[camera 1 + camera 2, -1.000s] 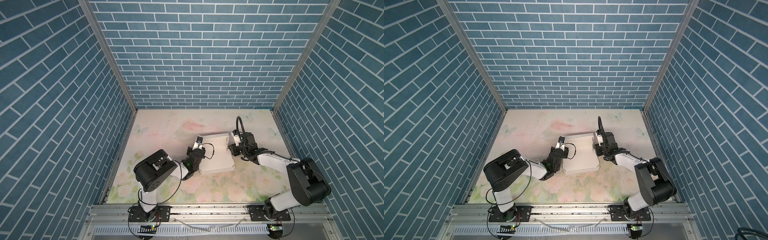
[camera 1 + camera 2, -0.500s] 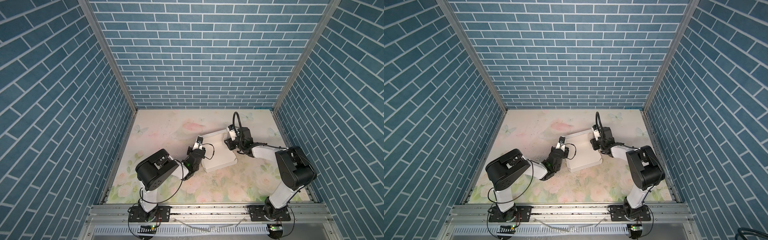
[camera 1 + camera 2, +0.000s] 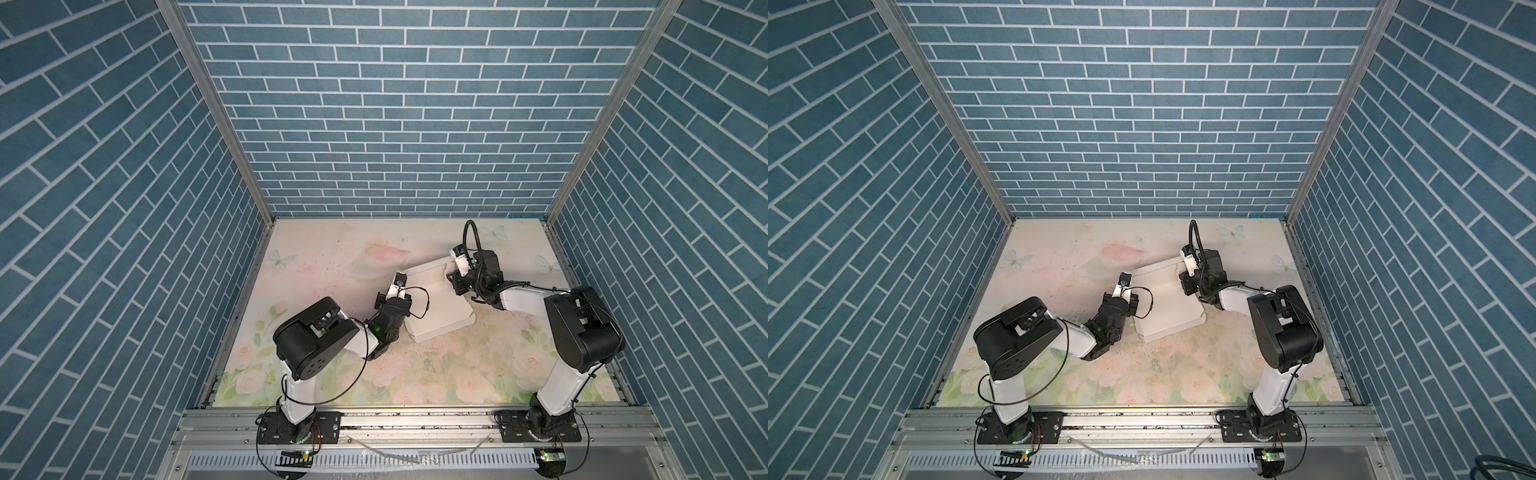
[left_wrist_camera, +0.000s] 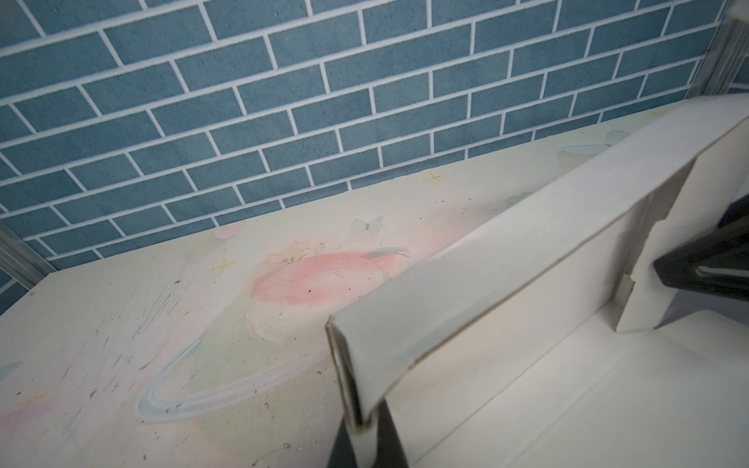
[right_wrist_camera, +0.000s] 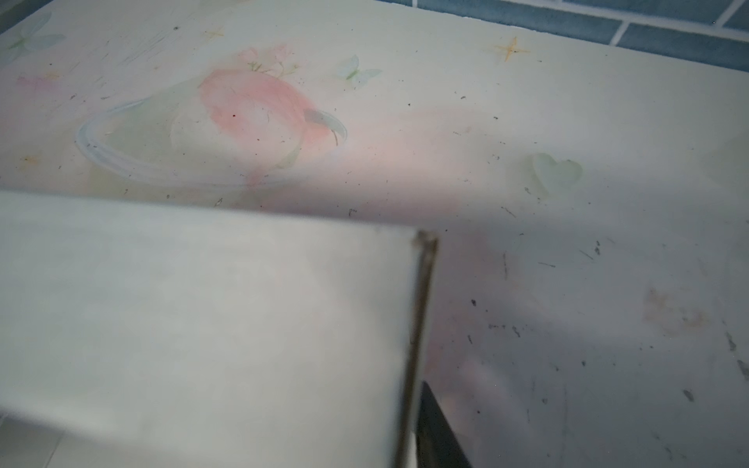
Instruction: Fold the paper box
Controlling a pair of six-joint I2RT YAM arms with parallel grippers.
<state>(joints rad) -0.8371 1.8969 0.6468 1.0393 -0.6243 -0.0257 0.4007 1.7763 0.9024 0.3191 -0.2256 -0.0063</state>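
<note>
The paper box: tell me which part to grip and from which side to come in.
Grip the paper box by its raised far wall, at an open end, coming in along the wall from the side. That wall stands thin and upright, so it can be pinched across; the base lies flat on the table. The left hand pinches one end this way.

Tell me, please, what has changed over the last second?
The paper box turned counterclockwise in both top views, its far right corner swinging toward the back wall. The right pincer moved with that corner; its grip is unclear. The left pincer stayed clamped on the box's wall end.
</note>
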